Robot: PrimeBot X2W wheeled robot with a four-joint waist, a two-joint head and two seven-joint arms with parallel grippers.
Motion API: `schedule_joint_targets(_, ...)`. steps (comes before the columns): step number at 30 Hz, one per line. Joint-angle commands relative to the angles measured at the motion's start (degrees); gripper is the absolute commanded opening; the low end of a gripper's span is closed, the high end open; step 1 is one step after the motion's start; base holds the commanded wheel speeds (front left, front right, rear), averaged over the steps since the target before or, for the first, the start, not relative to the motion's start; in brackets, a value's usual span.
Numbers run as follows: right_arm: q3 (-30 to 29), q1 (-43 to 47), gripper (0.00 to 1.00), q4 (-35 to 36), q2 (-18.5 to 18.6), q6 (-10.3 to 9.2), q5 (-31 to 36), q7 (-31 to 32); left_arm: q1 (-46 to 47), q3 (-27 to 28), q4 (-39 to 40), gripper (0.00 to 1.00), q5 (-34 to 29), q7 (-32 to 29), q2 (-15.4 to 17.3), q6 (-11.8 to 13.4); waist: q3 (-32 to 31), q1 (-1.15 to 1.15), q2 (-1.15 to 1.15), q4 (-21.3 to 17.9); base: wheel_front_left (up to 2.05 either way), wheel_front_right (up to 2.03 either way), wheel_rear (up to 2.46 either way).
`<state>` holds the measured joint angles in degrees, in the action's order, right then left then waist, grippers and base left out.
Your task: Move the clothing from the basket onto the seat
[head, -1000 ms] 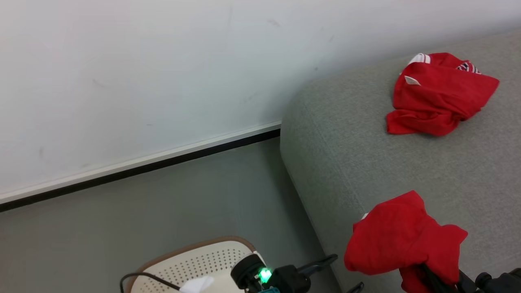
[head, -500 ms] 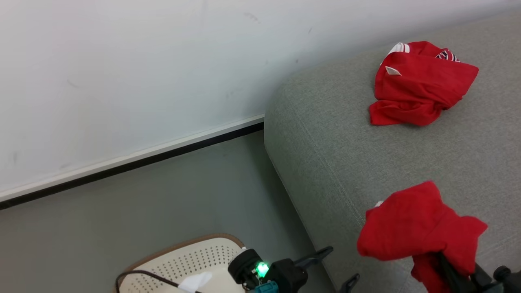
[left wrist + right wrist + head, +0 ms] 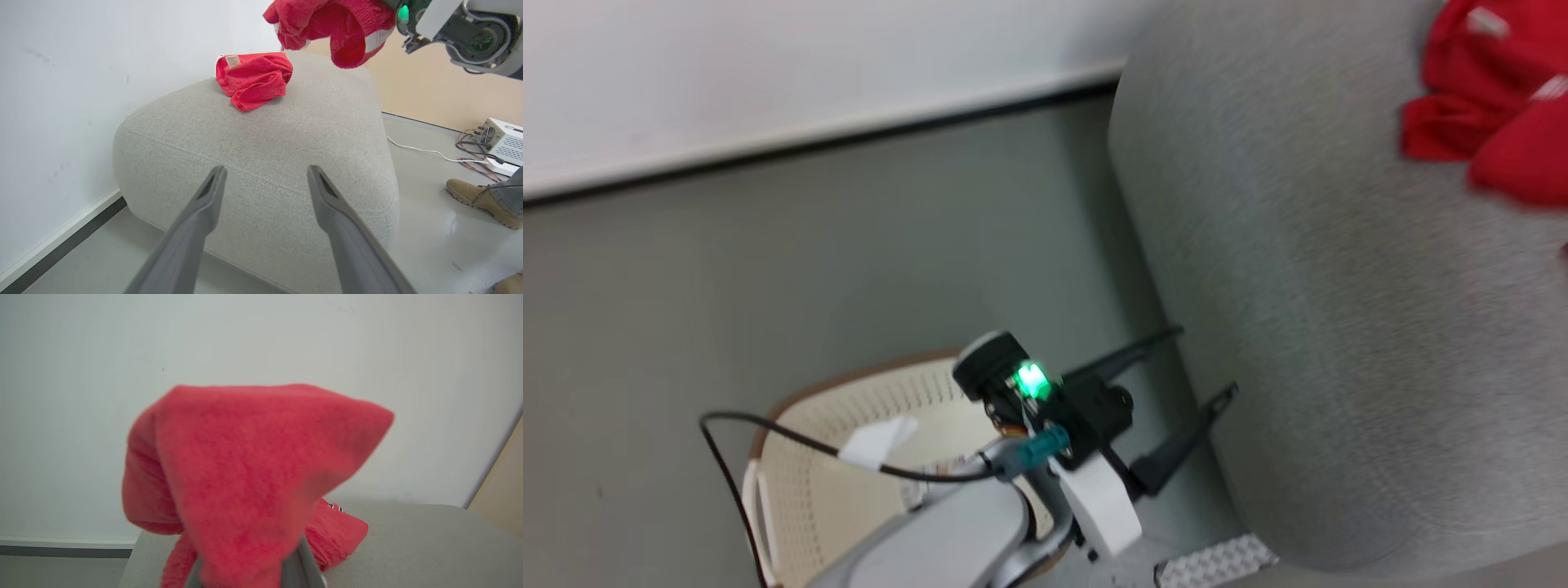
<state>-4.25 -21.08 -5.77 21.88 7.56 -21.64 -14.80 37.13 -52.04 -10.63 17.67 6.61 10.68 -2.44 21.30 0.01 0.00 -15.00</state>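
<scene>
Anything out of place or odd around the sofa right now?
Nothing spilled or damaged. One bright red garment lies crumpled on the light grey fabric sofa; a second red garment hangs bunched over the right gripper. A person's tan boot stands on the floor near the sofa.

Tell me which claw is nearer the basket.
Left. The left claw hangs open just past the basket, between it and the seat. The right claw is above the seat, shut on the clothing.
</scene>
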Motion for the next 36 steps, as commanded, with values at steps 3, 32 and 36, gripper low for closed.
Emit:
schedule_joint_targets(3,-3.74,-7.57,0.0,-2.72,2.03,-0.14,0.22,-0.36,2.52,1.28,0.69,1.0,-1.02,-0.15,0.98,0.68,10.28,-0.01,0.0,4.6,0.0,0.0,0.0)
schedule_joint_targets(32,-25.96,-39.54,0.59,-49.66,7.75,-0.14,7.1,2.49,-0.3,4.57,2.65,1.0,1.62,1.53,3.09,6.38,17.51,-0.01,0.0,12.5,0.0,0.0,0.0)
schedule_joint_targets(36,-23.36,-37.8,1.0,-50.78,7.35,-0.14,7.2,1.4,-1.29,4.97,2.75,1.0,2.55,1.75,3.55,6.93,15.56,-0.01,0.0,11.64,0.0,0.0,0.0)
